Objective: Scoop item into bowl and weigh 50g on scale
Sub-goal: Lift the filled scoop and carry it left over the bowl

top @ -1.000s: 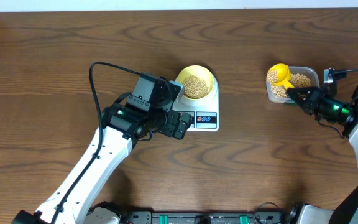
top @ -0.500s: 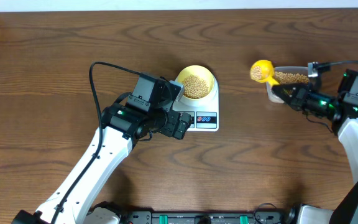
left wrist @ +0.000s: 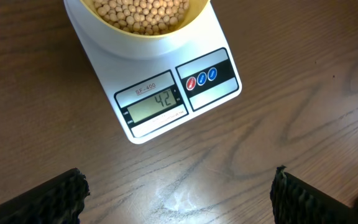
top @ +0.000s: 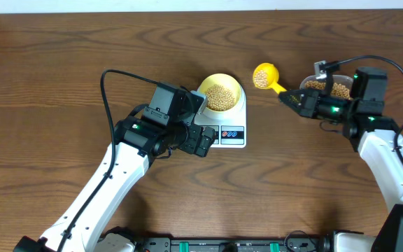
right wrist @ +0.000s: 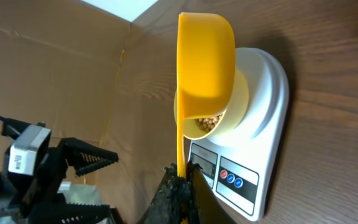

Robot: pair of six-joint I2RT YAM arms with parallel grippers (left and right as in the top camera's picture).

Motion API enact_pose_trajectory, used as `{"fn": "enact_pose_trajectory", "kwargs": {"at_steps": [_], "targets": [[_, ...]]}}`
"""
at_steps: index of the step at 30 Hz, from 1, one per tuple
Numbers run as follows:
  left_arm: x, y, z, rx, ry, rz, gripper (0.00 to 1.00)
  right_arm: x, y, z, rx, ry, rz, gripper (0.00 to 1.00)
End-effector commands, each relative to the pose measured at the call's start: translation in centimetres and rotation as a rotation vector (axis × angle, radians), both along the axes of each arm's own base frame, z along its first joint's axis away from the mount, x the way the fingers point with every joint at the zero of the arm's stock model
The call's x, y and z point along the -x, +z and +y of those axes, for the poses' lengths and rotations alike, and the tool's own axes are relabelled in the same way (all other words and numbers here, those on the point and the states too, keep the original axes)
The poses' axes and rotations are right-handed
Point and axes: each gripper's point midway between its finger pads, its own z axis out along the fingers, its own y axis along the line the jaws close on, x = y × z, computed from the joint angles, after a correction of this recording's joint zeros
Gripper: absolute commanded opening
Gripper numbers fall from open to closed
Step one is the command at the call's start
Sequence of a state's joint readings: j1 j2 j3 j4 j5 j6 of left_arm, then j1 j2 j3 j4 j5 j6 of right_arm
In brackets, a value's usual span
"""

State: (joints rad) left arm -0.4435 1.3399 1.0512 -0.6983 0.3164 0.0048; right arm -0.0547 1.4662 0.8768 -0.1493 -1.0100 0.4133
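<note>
- The right pincer (top: 286, 96) is clenched on the handle of the yellow scoop (top: 263, 75). The scoop is held above the counter (top: 187, 203), between the tub (top: 344, 79) and the bowl (top: 238, 85), nearer the bowl.
- A load of beans (top: 262, 77) is carried in the scoop; more are seen in the bowl and in the tub.
- The left pincer (left wrist: 178, 200) is spread wide and grasps nothing. It is hung over the counter just in front of the scale (left wrist: 219, 43).
- The bowl is seated on the scale's platform, and 42 is read on the display (left wrist: 155, 102).
- Overshoot is judged the main risk — little is left to add, so a full tip of the scoop would likely carry the reading past the target.
- Beans could be spilled onto the counter or the platform if the scoop is tilted before its lip is over the bowl; round beans roll away readily.
- A knock from the scoop could shift the bowl or upset the reading.
- Counted: two pincers, one scoop, one bowl, one scale, one tub, three buttons (left wrist: 202, 78) — one red, two blue. The beans are too many to count.
</note>
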Motion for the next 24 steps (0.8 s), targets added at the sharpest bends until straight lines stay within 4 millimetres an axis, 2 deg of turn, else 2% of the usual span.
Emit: {"fn": "enact_pose_trajectory", "kwargs": {"at_steps": [1, 5, 16, 24], "targets": [[0.1, -0.1, -0.2, 0.002, -0.021, 0.0, 0.96, -0.3, -0.1, 1.2, 0.026, 0.009, -0.023, 0.01], [0.1, -0.1, -0.2, 0.002, -0.021, 0.0, 0.96, -0.6, 0.6, 2.1, 0.032, 0.028, -0.076, 0.01], [0.1, -0.1, -0.2, 0.002, -0.021, 0.0, 0.96, -0.7, 0.2, 4.3, 0.102, 0.054, -0.136, 0.01], [0.1, -0.1, -0.2, 0.002, -0.021, 0.0, 0.96, -1.3, -0.2, 4.2, 0.156, 0.025, -0.164, 0.01]]}}
